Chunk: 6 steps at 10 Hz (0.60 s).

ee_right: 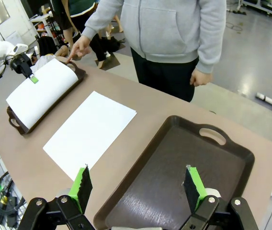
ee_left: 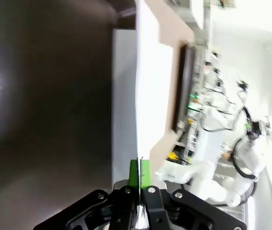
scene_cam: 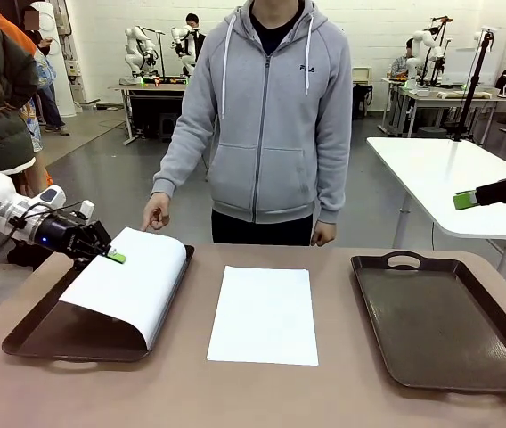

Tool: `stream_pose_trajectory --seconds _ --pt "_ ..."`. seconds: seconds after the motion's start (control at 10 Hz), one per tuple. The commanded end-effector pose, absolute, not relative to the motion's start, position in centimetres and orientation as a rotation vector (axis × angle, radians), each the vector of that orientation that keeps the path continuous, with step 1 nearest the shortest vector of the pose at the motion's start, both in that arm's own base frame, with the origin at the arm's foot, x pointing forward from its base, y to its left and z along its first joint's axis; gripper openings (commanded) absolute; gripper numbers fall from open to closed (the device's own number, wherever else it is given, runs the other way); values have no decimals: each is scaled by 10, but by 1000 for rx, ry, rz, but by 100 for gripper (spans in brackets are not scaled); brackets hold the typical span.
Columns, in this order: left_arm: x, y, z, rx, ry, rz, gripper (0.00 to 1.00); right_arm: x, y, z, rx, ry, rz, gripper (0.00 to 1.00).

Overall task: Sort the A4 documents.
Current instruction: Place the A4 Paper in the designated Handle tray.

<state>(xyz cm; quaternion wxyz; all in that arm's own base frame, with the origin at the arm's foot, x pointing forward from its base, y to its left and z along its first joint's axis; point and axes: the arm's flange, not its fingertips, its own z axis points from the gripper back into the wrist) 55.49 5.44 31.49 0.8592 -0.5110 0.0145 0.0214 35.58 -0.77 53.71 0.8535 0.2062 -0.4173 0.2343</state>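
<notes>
On the left side of the brown table (scene_cam: 235, 392), the left gripper (scene_cam: 110, 256) has its two fingers pressed together on the left edge of one A4 document (scene_cam: 133, 281). In the left wrist view the green pads (ee_left: 135, 173) pinch this thin white sheet (ee_left: 148, 86) edge-on. The paper is lifted above the left tray (scene_cam: 30, 339) and bends in a smooth arch, its right side hanging down toward the tray. Its long axis follows the length of the tray, from the robot's side toward the person. The tray is dark brown, rectangular, with rounded corners, a low rim and a slightly glossy floor.

Just beside the far end of this tray, the person's hand (scene_cam: 156, 214) hangs with a finger pointing down, near the far corner of the held sheet.

Between the two trays, a second A4 document (scene_cam: 264, 314) lies flat on the bare table, apart from both. It is plain white and matte, and its long axis also points from the robot toward the person.

Further right stands the right tray (scene_cam: 440, 321), the same dark brown shape, with a cut-out handle at its far end. The right gripper (ee_right: 137, 188) hovers over its near part with its fingers spread wide, holding nothing. In the front view its green pad (scene_cam: 464, 200) shows at the right edge, above the table.
</notes>
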Motion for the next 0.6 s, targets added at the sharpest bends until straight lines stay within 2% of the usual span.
stream_pose_trajectory --seconds 0.0,0.2,0.5 --pt "534 60 339 -866 -43 61 1 356 -8 536 441 -879 504 100" --pt "525 66 350 -734 -56 56 1 356 -8 536 441 -879 504 100" --pt "532 46 345 -704 4 -36 1 356 -8 536 441 -879 504 100"
